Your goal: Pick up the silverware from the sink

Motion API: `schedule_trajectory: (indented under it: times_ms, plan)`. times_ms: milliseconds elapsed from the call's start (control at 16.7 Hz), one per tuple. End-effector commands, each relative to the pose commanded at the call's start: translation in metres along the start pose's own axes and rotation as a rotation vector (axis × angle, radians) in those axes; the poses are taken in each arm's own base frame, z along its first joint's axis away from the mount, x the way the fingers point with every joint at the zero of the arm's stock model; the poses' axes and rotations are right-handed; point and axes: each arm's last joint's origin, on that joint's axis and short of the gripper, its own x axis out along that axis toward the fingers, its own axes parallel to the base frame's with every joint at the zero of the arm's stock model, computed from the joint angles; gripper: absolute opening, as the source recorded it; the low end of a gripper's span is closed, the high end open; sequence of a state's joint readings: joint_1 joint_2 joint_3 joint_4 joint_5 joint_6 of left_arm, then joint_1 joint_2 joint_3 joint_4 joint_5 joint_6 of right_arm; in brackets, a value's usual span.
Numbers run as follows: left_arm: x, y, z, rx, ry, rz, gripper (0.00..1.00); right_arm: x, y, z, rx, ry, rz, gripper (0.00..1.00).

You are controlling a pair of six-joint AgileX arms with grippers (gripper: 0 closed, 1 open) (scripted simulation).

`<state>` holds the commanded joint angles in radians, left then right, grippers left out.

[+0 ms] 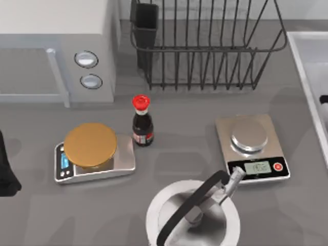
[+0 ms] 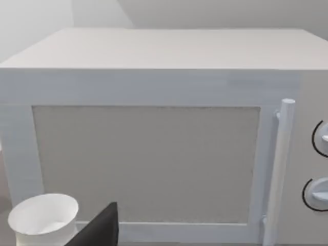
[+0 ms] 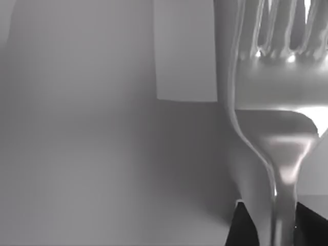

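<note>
The silverware (image 3: pixel 279 102) is a shiny silver fork, seen very close in the right wrist view with its tines pointing away from the camera. Its thin handle runs down between the two black fingers (image 3: pixel 241 225) of my right gripper (image 3: pixel 279 220), which is shut on it. Smooth grey walls of the sink (image 3: pixel 77 154) lie behind the fork. In the top view the sink's pale rim (image 1: pixel 296 46) runs along the table's right edge, and a small dark part of my right arm (image 1: pixel 324 100) shows inside it. My left arm (image 1: pixel 6 171) is parked at the table's left edge.
A white microwave (image 1: pixel 56 51) stands at the back left and a black wire dish rack (image 1: pixel 205 51) at the back middle. A soy sauce bottle (image 1: pixel 142 120), a gold-topped scale (image 1: pixel 92 151), a steel scale (image 1: pixel 252 146) and a kettle (image 1: pixel 195 215) occupy the table. A white cup (image 2: pixel 43 218) stands beside the microwave.
</note>
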<state>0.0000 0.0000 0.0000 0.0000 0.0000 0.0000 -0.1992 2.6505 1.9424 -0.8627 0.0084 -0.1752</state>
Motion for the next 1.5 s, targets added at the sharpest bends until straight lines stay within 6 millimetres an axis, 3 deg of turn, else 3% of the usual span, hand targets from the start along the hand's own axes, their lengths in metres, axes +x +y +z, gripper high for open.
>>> schedule_trajectory:
  times_ms: [360,420,540,660,1140,1260,1500]
  plan:
    - [0.0,0.0,0.0,0.0,0.0,0.0,1.0,0.0,0.0,0.0,0.0,0.0,0.0,0.0]
    - [0.0,0.0,0.0,0.0,0.0,0.0,1.0,-0.023,0.001,0.005,0.004,-0.046,0.0,0.0]
    - [0.0,0.0,0.0,0.0,0.0,0.0,1.0,-0.028,0.0,0.007,0.004,-0.049,-0.001,0.0]
    - [0.0,0.0,0.0,0.0,0.0,0.0,1.0,-0.046,0.0,0.011,0.004,-0.052,-0.001,0.0]
    - [0.0,0.0,0.0,0.0,0.0,0.0,1.0,-0.163,0.0,0.006,0.004,-0.037,0.001,0.0]
    - [0.0,0.0,0.0,0.0,0.0,0.0,1.0,-0.173,0.001,0.005,0.004,-0.046,0.0,0.0]
    - [0.0,0.0,0.0,0.0,0.0,0.0,1.0,-0.172,0.003,0.005,0.004,-0.045,0.001,0.0]
